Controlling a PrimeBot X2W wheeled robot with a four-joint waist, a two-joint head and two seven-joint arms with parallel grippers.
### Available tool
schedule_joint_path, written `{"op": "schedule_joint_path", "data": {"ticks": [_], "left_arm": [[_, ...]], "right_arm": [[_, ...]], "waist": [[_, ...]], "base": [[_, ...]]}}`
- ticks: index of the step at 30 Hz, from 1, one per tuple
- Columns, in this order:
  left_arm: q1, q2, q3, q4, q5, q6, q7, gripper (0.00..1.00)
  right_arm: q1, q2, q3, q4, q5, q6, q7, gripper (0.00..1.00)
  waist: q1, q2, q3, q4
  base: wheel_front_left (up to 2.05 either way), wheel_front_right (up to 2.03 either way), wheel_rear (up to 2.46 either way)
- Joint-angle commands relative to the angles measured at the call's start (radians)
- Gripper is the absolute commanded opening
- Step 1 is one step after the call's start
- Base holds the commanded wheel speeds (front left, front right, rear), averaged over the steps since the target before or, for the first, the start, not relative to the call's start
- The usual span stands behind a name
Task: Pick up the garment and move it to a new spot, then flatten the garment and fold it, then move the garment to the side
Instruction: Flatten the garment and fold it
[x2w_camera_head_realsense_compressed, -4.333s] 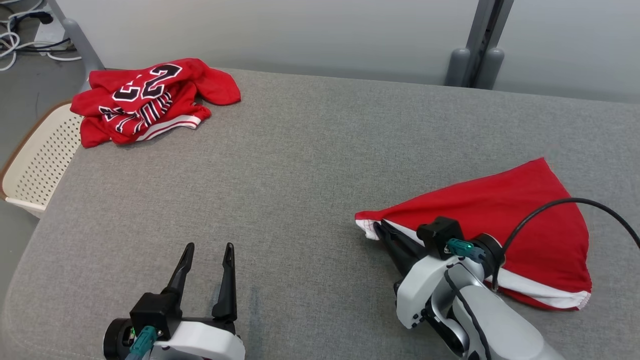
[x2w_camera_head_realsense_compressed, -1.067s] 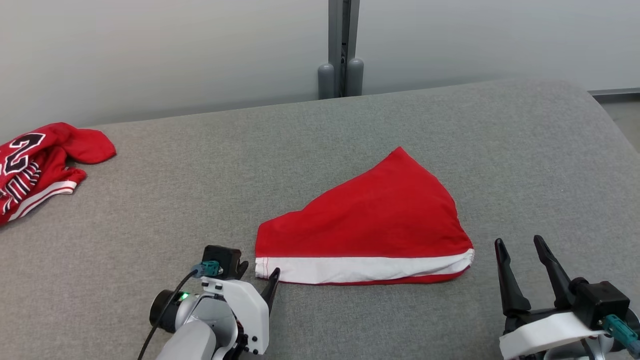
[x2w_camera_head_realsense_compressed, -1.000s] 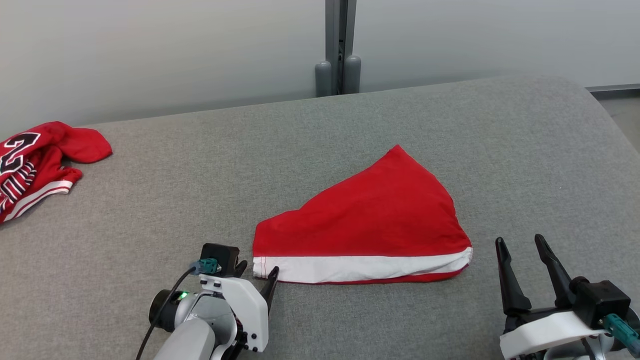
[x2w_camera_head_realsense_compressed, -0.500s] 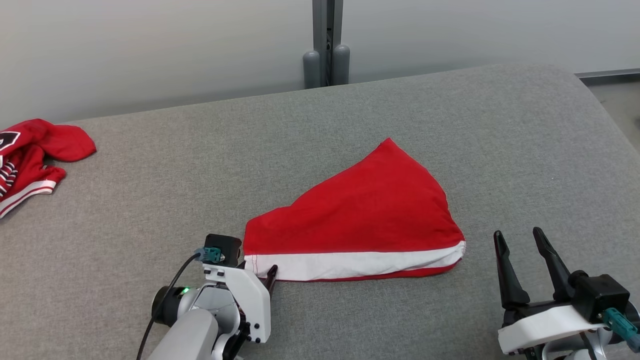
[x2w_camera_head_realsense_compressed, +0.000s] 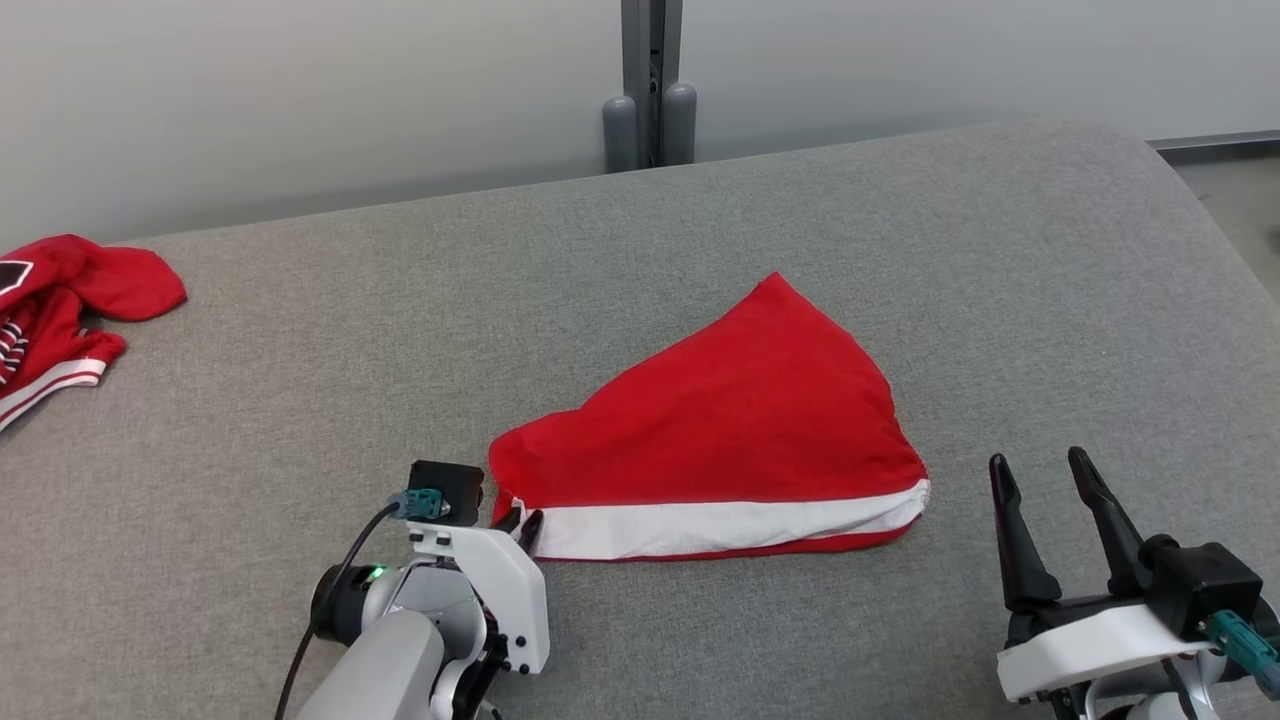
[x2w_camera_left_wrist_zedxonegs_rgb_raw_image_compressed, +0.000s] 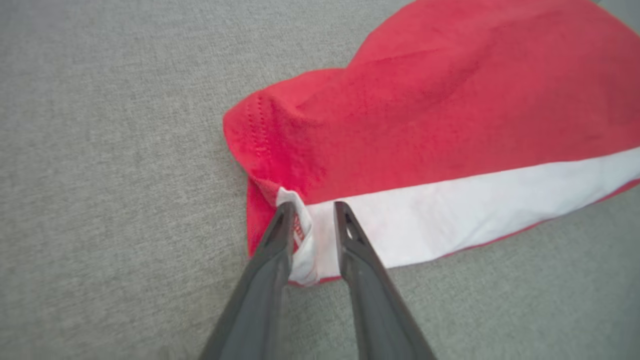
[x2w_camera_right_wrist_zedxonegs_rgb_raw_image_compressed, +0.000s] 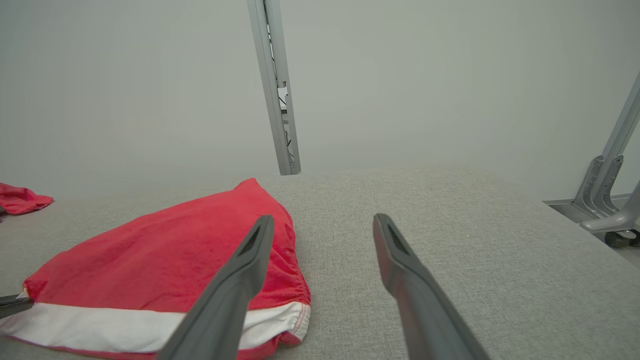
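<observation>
The red garment (x2w_camera_head_realsense_compressed: 730, 440) with its white band is laid near the middle of the grey tabletop (x2w_camera_head_realsense_compressed: 400, 300). Its near left corner is bunched and between the still-closing fingers of the left tool (x2w_camera_left_wrist_zedxonegs_rgb_raw_image_compressed: 312, 212). The right tool (x2w_camera_head_realsense_compressed: 1038, 460) is held spread wide, just beyond the garment's right end and not touching it. A second red jersey (x2w_camera_head_realsense_compressed: 50, 300) is seen at the tabletop's far left edge.

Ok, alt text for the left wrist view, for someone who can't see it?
The left gripper has the bunched corner of a red garment between its two dark fingers, at the end of its white band. The rest lies spread on a grey fabric surface.
</observation>
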Motion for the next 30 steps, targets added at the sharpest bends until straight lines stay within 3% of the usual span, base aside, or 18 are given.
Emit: {"op": "schedule_joint_path", "data": {"ticks": [1,2,8,14,18,20,21,30], "left_arm": [[-0.022,0.006,-0.005,0.013,0.001,0.009,0.0,0.13],[-0.025,0.007,-0.006,0.021,0.004,0.013,-0.002,0.0],[-0.032,0.01,-0.015,0.049,0.014,0.024,-0.013,0.0],[-0.046,0.015,-0.032,0.068,0.021,0.017,-0.008,0.29],[-0.049,0.014,-0.042,0.074,0.018,0.009,-0.004,0.31],[-0.051,0.014,-0.046,0.076,0.018,0.007,-0.002,0.19],[-0.051,0.014,-0.048,0.077,0.018,0.006,-0.002,0.0],[-0.021,0.021,-0.018,0.048,-0.011,0.02,-0.08,0.0]], "right_arm": [[-0.01,-0.005,0.001,-0.006,-0.002,0.0,0.0,1.0],[-0.012,-0.005,0.001,-0.006,-0.002,0.0,0.0,1.0],[-0.012,-0.005,-0.005,-0.006,-0.004,0.0,0.0,1.0],[-0.014,-0.005,-0.006,-0.005,-0.002,0.0,0.0,1.0],[-0.013,-0.005,-0.002,-0.006,-0.002,0.0,0.0,1.0],[-0.014,-0.005,0.0,-0.006,-0.001,0.0,0.0,1.0],[-0.014,-0.005,0.0,-0.005,0.0,0.0,0.0,1.0],[-0.002,-0.005,-0.024,0.01,-0.017,0.0,0.0,1.0]], "waist": [[0.0,0.0,0.001,-0.002],[0.0,0.0,0.001,-0.003],[0.0,0.0,0.004,-0.004],[0.0,0.0,0.003,-0.002],[0.0,0.0,0.001,0.0],[0.0,0.0,0.001,-0.001],[0.0,0.0,0.0,-0.001],[0.0,0.0,-0.004,0.013]], "base": [[0.0,0.0,0.0],[0.0,0.0,0.0],[0.0,0.0,0.0],[0.0,0.0,0.0],[0.0,0.0,0.0],[0.0,0.0,0.0],[0.0,0.0,0.0],[0.0,0.0,0.0]]}}
